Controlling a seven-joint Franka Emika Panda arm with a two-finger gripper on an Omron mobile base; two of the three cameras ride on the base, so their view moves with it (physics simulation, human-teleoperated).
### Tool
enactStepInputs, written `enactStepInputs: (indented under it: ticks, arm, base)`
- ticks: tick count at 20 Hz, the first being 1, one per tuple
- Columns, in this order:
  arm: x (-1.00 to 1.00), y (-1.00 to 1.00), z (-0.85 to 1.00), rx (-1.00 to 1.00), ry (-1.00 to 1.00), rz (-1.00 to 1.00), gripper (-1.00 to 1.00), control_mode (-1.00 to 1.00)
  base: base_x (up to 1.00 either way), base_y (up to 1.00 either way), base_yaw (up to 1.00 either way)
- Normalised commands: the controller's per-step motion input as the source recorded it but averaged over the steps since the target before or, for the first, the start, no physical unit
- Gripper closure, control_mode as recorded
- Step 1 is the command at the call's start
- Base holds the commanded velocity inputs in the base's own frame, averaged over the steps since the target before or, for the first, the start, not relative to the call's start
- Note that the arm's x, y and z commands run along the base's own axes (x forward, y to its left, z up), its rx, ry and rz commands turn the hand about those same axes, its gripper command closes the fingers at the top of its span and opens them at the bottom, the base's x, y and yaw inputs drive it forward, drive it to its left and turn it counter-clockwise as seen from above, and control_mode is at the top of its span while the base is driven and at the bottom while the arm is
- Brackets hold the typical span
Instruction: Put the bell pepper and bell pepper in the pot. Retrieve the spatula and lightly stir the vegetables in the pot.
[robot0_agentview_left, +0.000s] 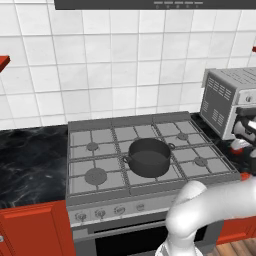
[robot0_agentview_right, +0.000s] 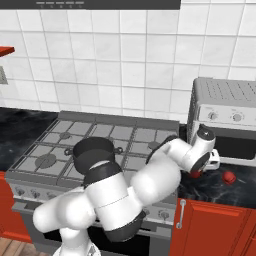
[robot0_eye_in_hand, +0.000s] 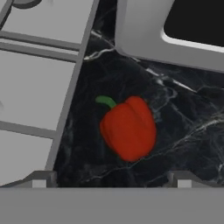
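Note:
One bell pepper (robot0_eye_in_hand: 128, 127), bright red with a green stem, lies on the black marble counter between the stove and the toaster oven. My gripper (robot0_eye_in_hand: 111, 181) hangs open just above it, a fingertip (robot0_eye_in_hand: 41, 179) on either side, not touching. From the right base view the gripper (robot0_agentview_right: 200, 167) is over that pepper (robot0_agentview_right: 195, 173), and the second bell pepper (robot0_agentview_right: 229, 177) lies further right on the counter. The dark grey pot (robot0_agentview_left: 148, 156) stands empty in the middle of the stove, also seen as the pot (robot0_agentview_right: 93, 150). The spatula is out of view.
A silver toaster oven (robot0_agentview_right: 225, 120) stands close behind the peppers. The grey stove (robot0_agentview_left: 95, 150) with its grates borders the counter strip on the left. Black counter (robot0_agentview_left: 30, 160) lies left of the stove, with red cabinets below.

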Motion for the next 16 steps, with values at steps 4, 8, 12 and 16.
enactStepInputs:
  ticks: [4,8,12,16]
  arm:
    - [0.23,-0.10,-0.19,0.00,0.00,0.00,-1.00,-1.00]
    - [0.29,-0.14,-0.13,0.00,0.00,0.00,-1.00,-1.00]
    - [0.25,-0.17,-0.11,0.00,0.00,0.00,-1.00,-1.00]
    - [0.03,-0.10,-0.17,0.00,0.01,0.00,-1.00,-1.00]
  base:
    - [0.00,0.00,0.00]
    - [0.00,0.00,0.00]
    - [0.00,0.00,0.00]
    - [0.00,0.00,0.00]
